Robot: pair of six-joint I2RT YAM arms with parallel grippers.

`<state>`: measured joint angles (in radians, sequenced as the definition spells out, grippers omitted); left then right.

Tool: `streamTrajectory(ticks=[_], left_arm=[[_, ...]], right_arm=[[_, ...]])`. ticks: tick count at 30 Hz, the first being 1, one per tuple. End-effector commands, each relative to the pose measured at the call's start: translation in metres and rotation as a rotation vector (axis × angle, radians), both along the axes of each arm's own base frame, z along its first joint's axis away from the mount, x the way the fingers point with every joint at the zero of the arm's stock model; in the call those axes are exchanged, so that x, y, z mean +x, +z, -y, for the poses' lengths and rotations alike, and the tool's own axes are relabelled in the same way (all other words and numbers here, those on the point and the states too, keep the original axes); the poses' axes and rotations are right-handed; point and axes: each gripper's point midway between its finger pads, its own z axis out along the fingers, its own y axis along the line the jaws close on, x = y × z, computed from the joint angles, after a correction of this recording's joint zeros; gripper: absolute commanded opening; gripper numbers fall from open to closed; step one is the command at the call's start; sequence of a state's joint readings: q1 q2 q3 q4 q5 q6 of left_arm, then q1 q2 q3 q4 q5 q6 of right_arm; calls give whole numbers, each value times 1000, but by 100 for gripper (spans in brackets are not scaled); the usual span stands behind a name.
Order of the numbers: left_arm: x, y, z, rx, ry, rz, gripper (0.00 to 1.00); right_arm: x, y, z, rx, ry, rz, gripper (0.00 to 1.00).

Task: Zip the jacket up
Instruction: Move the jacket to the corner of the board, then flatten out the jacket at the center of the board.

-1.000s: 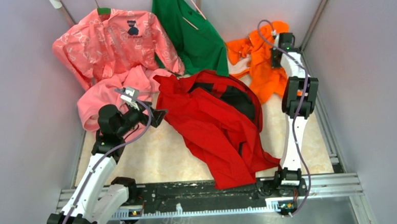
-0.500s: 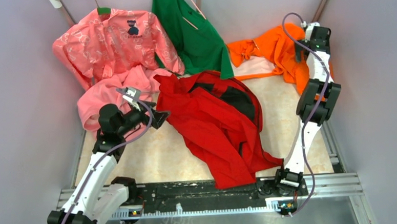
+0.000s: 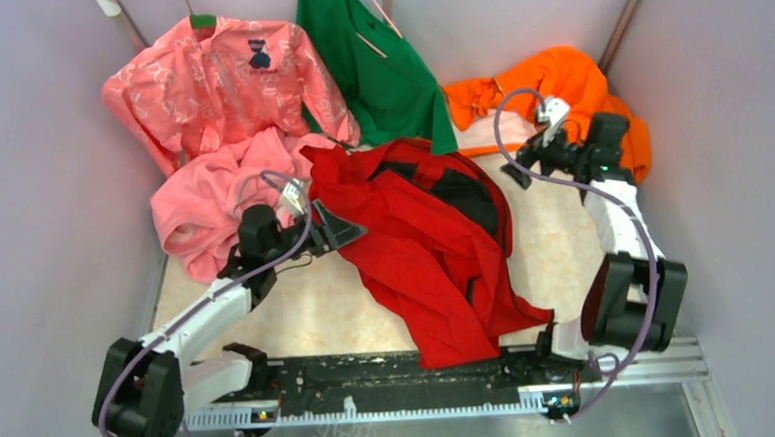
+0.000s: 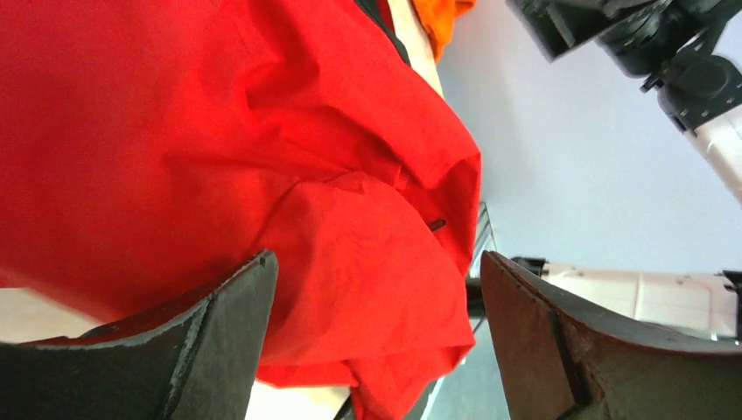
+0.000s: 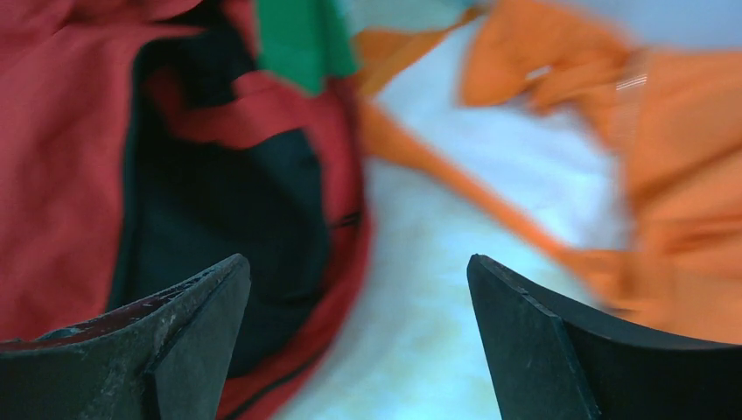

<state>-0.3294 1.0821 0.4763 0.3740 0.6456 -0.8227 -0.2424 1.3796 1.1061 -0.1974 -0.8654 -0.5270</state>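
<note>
Step in hand: approach, zipping not begun. Jacket (image 3: 425,247) lies crumpled mid-counter, front open, dark lining showing at its far end, hem trailing toward the arm bases.

Left gripper (image 3: 339,229) sits at the jacket's left edge, jaws apart, nothing clamped. In the wrist view red cloth fills the space beyond the fingers. I cannot tell whether the tips touch it.

Right gripper (image 3: 517,167) hangs just off the jacket's far-right shoulder, jaws spread wide, empty, aimed at the lining side. That wrist view is blurred, so the detail there is poor.

Next move, as I judge it: pinch a front edge on each side and pull the panels flat. Then find the bottom of the zipper and the slider. The slider is probably buried in folds, and no view shows it plainly.

Room:
- Bare counter (image 3: 308,303) lies left-near of the jacket, and a strip right of it. That looks like enough to spread into.
- The far side is crowded: the pink fleece (image 3: 212,188) touches the jacket's far-left corner and the green garment (image 3: 375,59) hangs just behind its collar.
- The orange garment (image 3: 557,84) lies far-right of the jacket, behind the right gripper, and could be snagged.
- The jacket's hem reaches the rail (image 3: 391,363) at the near edge, so there is no slack there.
- Walls close in on both sides.
</note>
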Motion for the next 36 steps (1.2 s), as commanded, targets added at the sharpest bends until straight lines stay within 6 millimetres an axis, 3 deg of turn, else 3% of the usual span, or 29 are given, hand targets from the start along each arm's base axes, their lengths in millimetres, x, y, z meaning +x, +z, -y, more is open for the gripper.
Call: streamTrajectory(ticks=[1,8,12,15,19,23,24,27,29,31,33,36], left_arm=[[12,-10,16,26,211,-111,95],[29,-69,23,186,308,-383,98],[38,-91,26,251,308,-420,97],[51,-102,24,315,323,-400,92],[77,-114,9,390,364,-389,68],[114,-124,-24,394,454,-401,28],[123,-125,-33,371,468,-417,22],[156,-113,-56,319,523,-413,16],[179,-98,-65,343,552,-350,15],[209,-68,-68,351,568,-264,15],[228,-52,-71,371,563,-224,15],[260,-21,-71,369,546,-129,14]], right_arm=[[-7,-42,-51,129,177,-95,94],[26,-123,-33,56,-63,-441,88],[22,-166,-39,-14,-76,-541,85],[14,-176,-54,-8,-27,-591,76],[10,-157,-69,44,31,-586,53],[5,-123,-78,106,46,-534,20],[2,-115,-80,127,50,-524,12],[-13,-86,-92,201,84,-479,1],[-24,-65,-98,246,110,-436,0],[-38,-46,-105,286,139,-397,0],[-53,-31,-113,323,174,-365,0],[-79,-19,-131,351,243,-334,0]])
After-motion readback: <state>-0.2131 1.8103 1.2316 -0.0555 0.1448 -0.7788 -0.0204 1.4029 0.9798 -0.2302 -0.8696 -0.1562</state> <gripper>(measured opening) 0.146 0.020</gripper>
